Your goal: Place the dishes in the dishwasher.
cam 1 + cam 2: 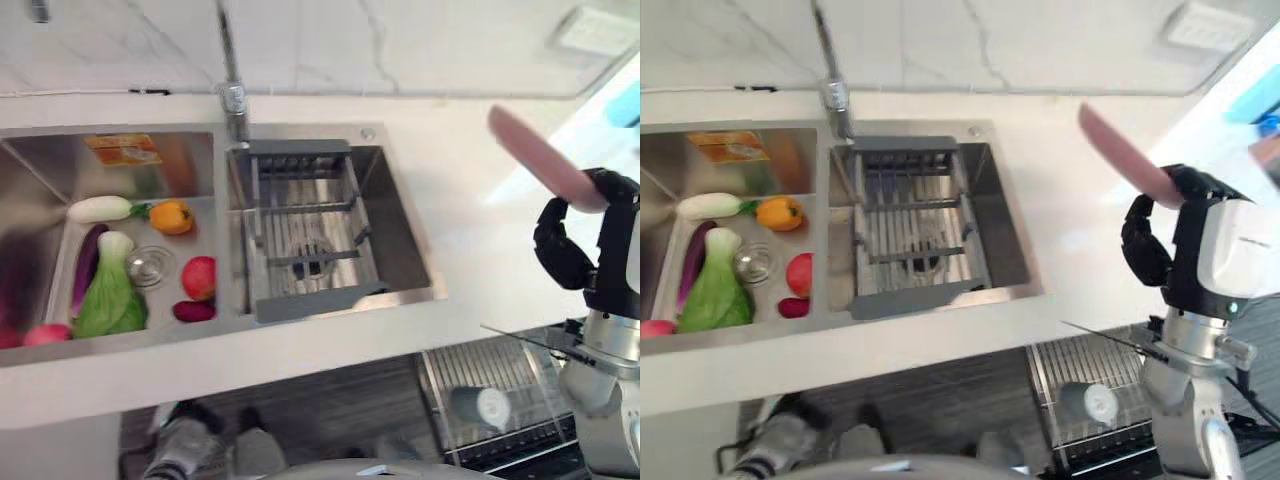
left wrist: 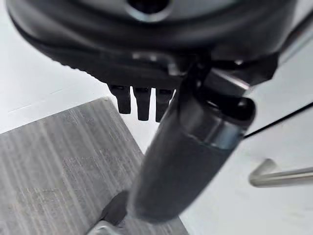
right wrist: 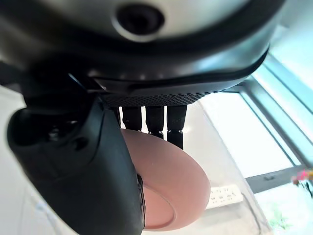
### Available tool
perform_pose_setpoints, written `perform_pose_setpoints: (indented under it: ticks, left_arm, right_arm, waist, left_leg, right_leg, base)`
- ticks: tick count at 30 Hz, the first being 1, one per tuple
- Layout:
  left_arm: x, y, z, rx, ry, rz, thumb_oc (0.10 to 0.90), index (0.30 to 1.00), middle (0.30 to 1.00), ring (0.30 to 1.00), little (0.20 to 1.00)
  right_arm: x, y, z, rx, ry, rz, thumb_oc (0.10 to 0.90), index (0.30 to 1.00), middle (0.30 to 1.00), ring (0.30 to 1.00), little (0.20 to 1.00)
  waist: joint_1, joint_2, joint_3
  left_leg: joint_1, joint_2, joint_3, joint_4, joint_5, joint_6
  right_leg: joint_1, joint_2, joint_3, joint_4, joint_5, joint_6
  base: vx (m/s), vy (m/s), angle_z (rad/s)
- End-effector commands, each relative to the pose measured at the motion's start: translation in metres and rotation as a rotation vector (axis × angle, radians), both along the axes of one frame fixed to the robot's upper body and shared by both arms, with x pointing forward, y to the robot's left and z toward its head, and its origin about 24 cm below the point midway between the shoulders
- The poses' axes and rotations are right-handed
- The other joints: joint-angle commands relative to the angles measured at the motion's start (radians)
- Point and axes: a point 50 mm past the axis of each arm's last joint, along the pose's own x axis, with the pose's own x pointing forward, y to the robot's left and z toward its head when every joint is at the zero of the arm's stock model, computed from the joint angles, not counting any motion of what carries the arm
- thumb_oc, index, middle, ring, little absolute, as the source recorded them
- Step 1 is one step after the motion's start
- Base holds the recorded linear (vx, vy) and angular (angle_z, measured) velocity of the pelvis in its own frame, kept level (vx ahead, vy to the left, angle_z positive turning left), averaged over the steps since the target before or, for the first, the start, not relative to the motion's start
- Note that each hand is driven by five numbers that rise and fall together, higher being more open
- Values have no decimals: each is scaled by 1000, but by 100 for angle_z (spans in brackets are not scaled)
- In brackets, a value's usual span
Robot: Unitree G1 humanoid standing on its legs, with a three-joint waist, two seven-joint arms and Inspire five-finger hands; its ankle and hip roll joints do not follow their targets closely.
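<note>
Above the counter (image 1: 470, 200), right of the sink (image 1: 395, 230), the right hand (image 1: 575, 235) grasps a pink plate (image 1: 540, 160) between thumb and fingers, tilted in the air. Below it stands the open dishwasher rack (image 1: 500, 375). The left hand (image 2: 161, 63) hangs relaxed, holding nothing.

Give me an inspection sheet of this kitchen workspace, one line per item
Surface: pale countertop around a double steel sink.
Job's things: pink plate pinched in the right hand, raised above the counter; open dishwasher rack below holds a cup.
Clutter: toy vegetables in the left basin; grey drain rack in the right basin.
Hands: right hand shut on the plate; left hand empty, fingers straight.
Cables: thin white one with a black section, along the foot of the backsplash.
Surroundings: faucet, marble backsplash, wood-look floor.
</note>
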Motion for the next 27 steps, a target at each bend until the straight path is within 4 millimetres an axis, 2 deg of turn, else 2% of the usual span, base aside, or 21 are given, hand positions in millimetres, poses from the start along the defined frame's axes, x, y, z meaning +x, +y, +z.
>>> perform_pose_setpoints:
  ticks: [1, 2, 4, 5, 7, 8, 10, 12, 13, 17, 18, 19, 20, 21, 22, 24, 26, 27]
  left_arm:
    - [-10, -28, -14, -87, 21, 55, 800, 900, 900, 900, 900]
    - [-14, -29, -16, -91, 36, 82, 800, 900, 900, 900, 900]
    - [-16, -34, -18, -107, 44, 93, 800, 900, 900, 900, 900]
    - [-17, -42, -20, -130, 30, 111, 800, 900, 900, 900, 900]
    - [-15, -49, -21, -148, 10, 140, 800, 900, 900, 900, 900]
    - [-14, -50, -22, -150, 9, 140, 800, 900, 900, 900, 900]
    - [-12, -57, -22, -165, -4, 166, 800, 900, 900, 900, 900]
    - [-15, -58, -23, -168, 3, 177, 800, 900, 900, 900, 900]
    - [-17, -61, -25, -174, 13, 167, 800, 900, 900, 900, 900]
    - [-21, -63, -26, -166, 42, 158, 800, 900, 900, 900, 900]
    - [-25, -63, -28, -162, 60, 166, 800, 900, 900, 900, 900]
    - [-25, -63, -28, -162, 60, 166, 800, 900, 900, 900, 900]
    - [-28, -64, -28, -160, 71, 172, 800, 900, 900, 900, 900]
    - [-28, -64, -29, -160, 71, 172, 800, 900, 900, 900, 900]
    - [-30, -65, -29, -162, 77, 178, 800, 900, 900, 900, 900]
    - [-31, -66, -30, -163, 82, 177, 800, 900, 900, 900, 900]
    - [-31, -70, -30, -162, 91, 169, 800, 900, 900, 900, 900]
    - [-31, -70, -30, -161, 92, 169, 800, 900, 900, 900, 900]
  right_arm:
    - [-3, -6, 63, -100, -348, -64, 400, 300, 300, 300, 300]
    - [-1, -6, 63, -118, -329, -69, 400, 300, 300, 300, 300]
    - [-3, -11, 63, -146, -312, -99, 400, 300, 300, 300, 300]
    - [-11, -17, 65, -195, -304, -151, 400, 300, 300, 300, 300]
    - [-15, -18, 71, -228, -344, -187, 400, 300, 300, 300, 300]
    - [-15, -18, 72, -230, -346, -187, 400, 300, 300, 300, 300]
    - [-16, -22, 62, -218, -296, -215, 400, 300, 300, 300, 300]
    - [-16, -24, 57, -209, -265, -224, 400, 300, 300, 300, 300]
    - [-19, -30, 45, -198, -191, -256, 400, 300, 300, 300, 300]
    - [-25, -37, 32, -184, -128, -304, 400, 300, 300, 300, 300]
    - [-28, -38, 20, -143, -83, -318, 400, 300, 300, 300, 300]
    - [-29, -38, 19, -142, -82, -318, 400, 300, 300, 300, 300]
    - [-32, -40, 6, -105, -23, -337, 400, 300, 300, 300, 300]
    - [-32, -40, 6, -104, -23, -338, 400, 300, 300, 300, 300]
    - [-36, -41, -9, -64, 38, -362, 400, 300, 300, 300, 300]
    - [-37, -40, -12, -51, 50, -360, 400, 300, 300, 300, 300]
    - [-39, -36, -31, 0, 120, -357, 400, 300, 300, 300, 300]
    - [-39, -36, -31, 0, 120, -356, 400, 300, 300, 300, 300]
  waist:
    - [13, 42, -14]
    - [32, 52, -2]
    - [30, 65, 10]
    - [16, 91, 40]
    - [7, 135, 86]
    - [5, 136, 89]
    - [-12, 174, 111]
    - [-18, 181, 109]
    - [-33, 188, 103]
    - [-50, 189, 102]
    - [-60, 190, 95]
    - [-60, 189, 95]
    - [-66, 188, 87]
    - [-64, 187, 87]
    - [-74, 189, 79]
    - [-75, 189, 77]
    - [-83, 187, 78]
    - [-83, 186, 78]
  left_leg:
    - [-54, -82, 2, -324, 133, -81]
    - [-85, -69, 5, -307, 169, -103]
    - [-97, -67, 1, -287, 181, -116]
    - [-116, -62, -14, -253, 190, -131]
    - [-135, -43, -23, -247, 227, -147]
    - [-132, -43, -26, -249, 227, -151]
    - [-139, -24, -22, -256, 249, -166]
    - [-127, -22, -26, -267, 252, -164]
    - [-108, -17, -34, -302, 259, -159]
    - [-95, -8, -49, -316, 289, -167]
    - [-82, 0, -44, -318, 287, -164]
    - [-81, 0, -44, -318, 287, -164]
    - [-70, 8, -40, -318, 289, -164]
    - [-69, 8, -39, -319, 289, -164]
    - [-57, 23, -33, -322, 297, -170]
    - [-53, 29, -32, -324, 299, -173]
    - [-42, 40, -32, -326, 298, -179]
    - [-41, 40, -32, -326, 298, -179]
  right_leg:
    - [126, -23, -123, -146, -144, -33]
    - [147, -9, -164, -242, -171, -41]
    - [148, 1, -161, -265, -184, -51]
    - [150, 0, -169, -267, -198, -51]
    - [142, 3, -171, -267, -196, -57]
    - [144, 5, -172, -267, -199, -59]
    - [146, 33, -168, -267, -215, -79]
    - [153, 41, -172, -267, -215, -85]
    - [164, 59, -171, -267, -220, -99]
    - [177, 80, -167, -267, -224, -115]
    - [187, 90, -163, -267, -225, -119]
    - [188, 90, -163, -267, -225, -119]
    - [195, 99, -157, -267, -227, -122]
    - [195, 99, -156, -267, -227, -122]
    - [194, 113, -145, -267, -228, -129]
    - [191, 117, -139, -267, -226, -130]
    - [186, 125, -125, -267, -221, -130]
    - [187, 125, -124, -267, -221, -130]
  base:
    - [-263, -167, -82]
    - [-152, -182, -102]
    - [-167, -150, -71]
    - [-236, -79, 36]
    - [-269, -45, 66]
    - [-200, -30, 19]
    - [-216, -90, 7]
    - [-95, -80, 5]
    - [-60, -72, -9]
    - [-28, -67, 1]
    - [-13, -59, 0]
    - [13, -58, -6]
    - [10, -31, -7]
    - [30, -55, -12]
    - [19, -26, -10]
    - [5, -25, -8]
    - [-6, -37, -12]
    - [-3, -36, -15]
